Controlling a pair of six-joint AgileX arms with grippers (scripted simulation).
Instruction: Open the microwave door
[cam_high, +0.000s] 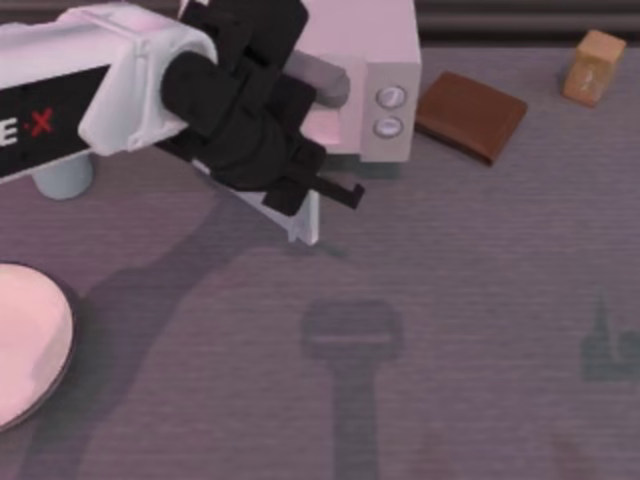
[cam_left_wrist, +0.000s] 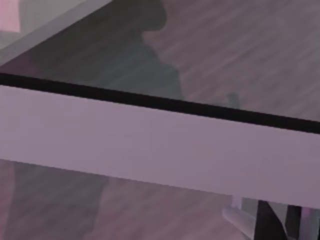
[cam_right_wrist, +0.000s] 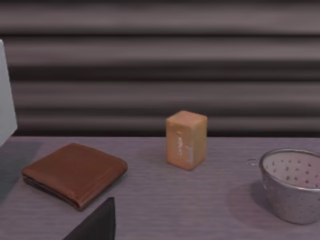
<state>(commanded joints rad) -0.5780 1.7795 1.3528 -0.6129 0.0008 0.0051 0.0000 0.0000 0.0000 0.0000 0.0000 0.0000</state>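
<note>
On one microwave (cam_high: 385, 60), two knobs (cam_high: 389, 111); one door (cam_high: 300, 215) ajar.

simulated kitchen-like tabletop, microwave (cam_high: 385, 70), metal colander (cam_right_wrist: 292, 185), plate (cam_high: 25, 345), slatted wall

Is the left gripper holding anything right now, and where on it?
The left gripper sits at the free edge of the swung-out microwave door; whether it actually clamps that edge cannot be told.
</note>
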